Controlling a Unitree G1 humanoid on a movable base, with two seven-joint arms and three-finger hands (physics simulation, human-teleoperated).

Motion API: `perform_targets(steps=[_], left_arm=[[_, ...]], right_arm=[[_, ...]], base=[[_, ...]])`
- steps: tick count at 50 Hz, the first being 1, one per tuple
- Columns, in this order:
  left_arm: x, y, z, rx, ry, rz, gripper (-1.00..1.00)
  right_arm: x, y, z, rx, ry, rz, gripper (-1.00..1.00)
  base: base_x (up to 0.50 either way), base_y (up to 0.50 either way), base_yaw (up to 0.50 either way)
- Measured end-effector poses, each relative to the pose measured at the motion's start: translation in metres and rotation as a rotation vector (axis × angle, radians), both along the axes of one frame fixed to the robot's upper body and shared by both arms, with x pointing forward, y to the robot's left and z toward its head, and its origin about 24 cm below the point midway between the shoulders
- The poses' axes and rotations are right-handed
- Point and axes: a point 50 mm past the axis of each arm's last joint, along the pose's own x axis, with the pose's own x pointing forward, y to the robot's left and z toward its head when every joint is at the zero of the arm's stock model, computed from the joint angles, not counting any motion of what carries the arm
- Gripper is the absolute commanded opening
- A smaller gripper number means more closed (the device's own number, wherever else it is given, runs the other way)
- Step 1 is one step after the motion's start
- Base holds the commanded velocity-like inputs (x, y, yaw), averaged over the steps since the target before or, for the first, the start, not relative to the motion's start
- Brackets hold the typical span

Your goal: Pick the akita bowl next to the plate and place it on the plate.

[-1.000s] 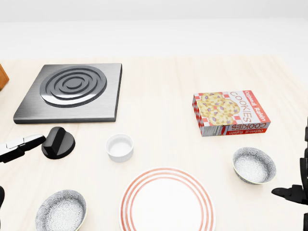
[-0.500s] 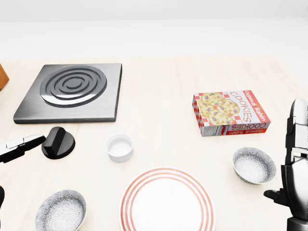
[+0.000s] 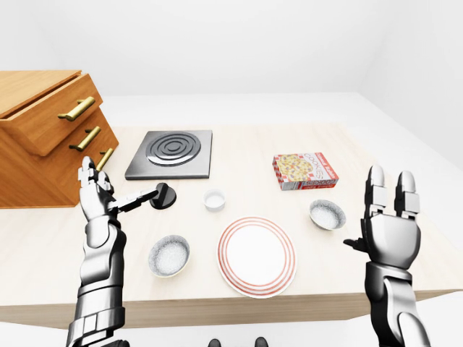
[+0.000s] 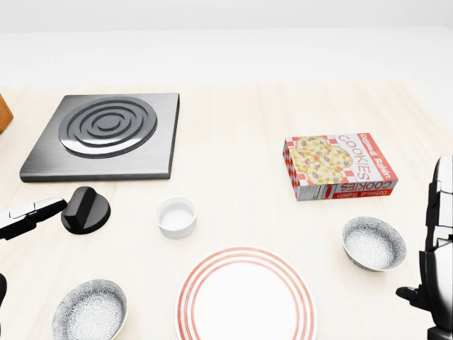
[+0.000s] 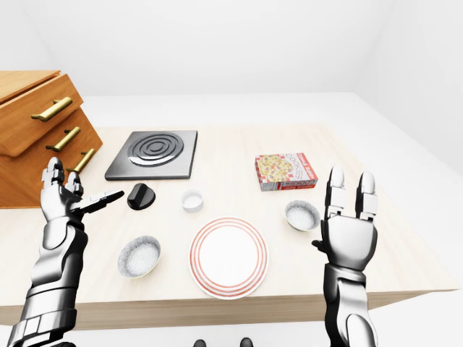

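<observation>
Right hand (image 3: 391, 235) near akita bowl (image 3: 327, 214)

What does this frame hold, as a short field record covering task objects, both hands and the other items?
plate: red-ringed, empty
right akita bowl: right of plate, apart from it
left akita bowl: left of plate, apart from it
right hand: open, raised, fingers up, beside right akita bowl, not touching
left hand: open, raised
others: cookie box, white ramekin, stove burner, wooden drawer unit
</observation>
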Motion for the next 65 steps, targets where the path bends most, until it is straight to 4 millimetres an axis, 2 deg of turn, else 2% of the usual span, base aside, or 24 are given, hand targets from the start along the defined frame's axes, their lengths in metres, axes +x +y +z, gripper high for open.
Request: perform_targets(steps=[36, 65], left_arm=[[0.000, 0.000, -0.002, -0.002, 0.006, 0.002, 1.00], [0.000, -0.001, -0.003, -0.006, 0.009, -0.002, 1.00]], right_arm=[[0.010, 0.012, -0.022, -0.032, 0.052, 0.053, 1.00], [0.021, 0.006, -0.036, -0.002, 0.113, 0.057, 1.00]], base=[[0.00, 0.00, 0.00], [0.00, 0.00, 0.00]])
